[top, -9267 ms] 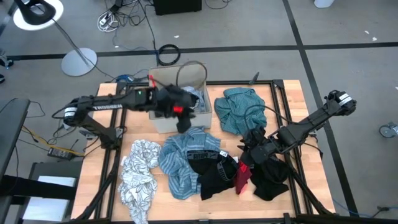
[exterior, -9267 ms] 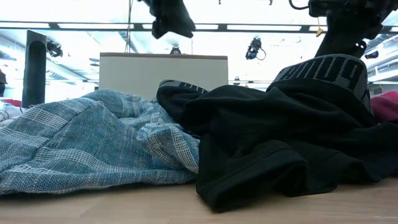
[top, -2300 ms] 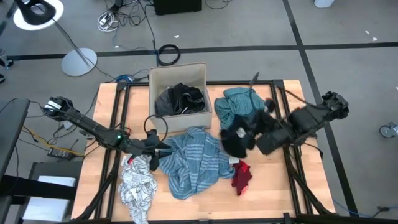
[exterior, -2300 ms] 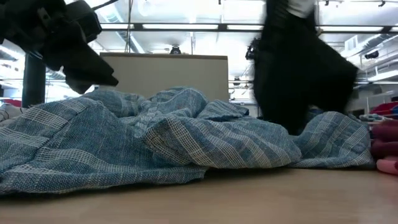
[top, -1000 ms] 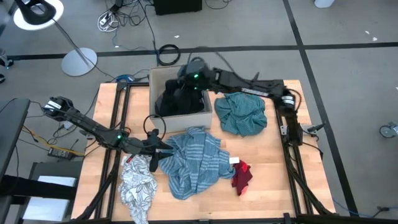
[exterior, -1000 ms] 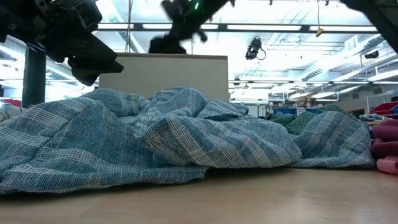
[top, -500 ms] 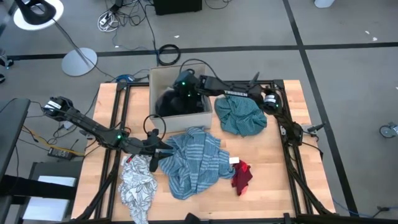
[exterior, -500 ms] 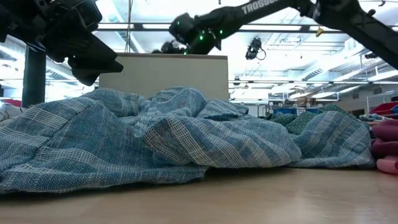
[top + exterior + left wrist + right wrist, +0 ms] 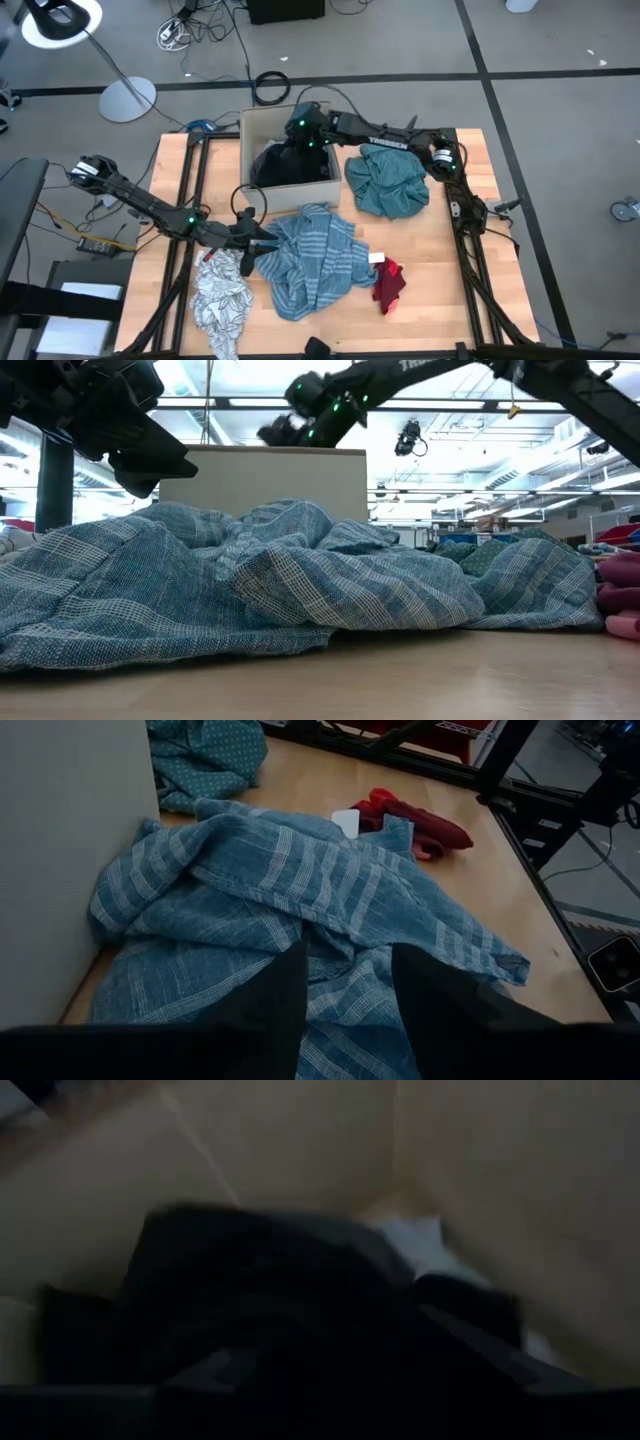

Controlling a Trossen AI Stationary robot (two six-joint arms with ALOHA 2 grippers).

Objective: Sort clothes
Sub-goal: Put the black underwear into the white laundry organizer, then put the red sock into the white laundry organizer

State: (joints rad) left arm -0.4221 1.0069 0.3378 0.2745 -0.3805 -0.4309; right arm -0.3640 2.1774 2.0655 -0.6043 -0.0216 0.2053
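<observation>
The tan cardboard box (image 9: 287,110) stands at the table's far edge with black clothes (image 9: 283,166) heaped inside. My right gripper (image 9: 298,134) hangs over the box's opening; its fingers stand apart above the black heap (image 9: 270,1290), touching nothing. My left gripper (image 9: 250,238) is open, hovering just over the left edge of the blue-striped shirt (image 9: 312,256), with the shirt (image 9: 300,910) spread ahead of its fingers. On the table lie the teal piece (image 9: 388,180), the red piece (image 9: 388,283) and the white-grey patterned piece (image 9: 222,296).
The box's near wall (image 9: 262,480) rises behind the striped shirt. A small white tag (image 9: 377,259) lies beside the red piece. A white piece (image 9: 415,1240) shows in the box beside the black heap. Bare wood (image 9: 440,300) lies at the near right.
My right gripper has come across from the table's right side to over the box, its wrist rolling a little. The black garment that hung from it above the table now lies inside the box.
</observation>
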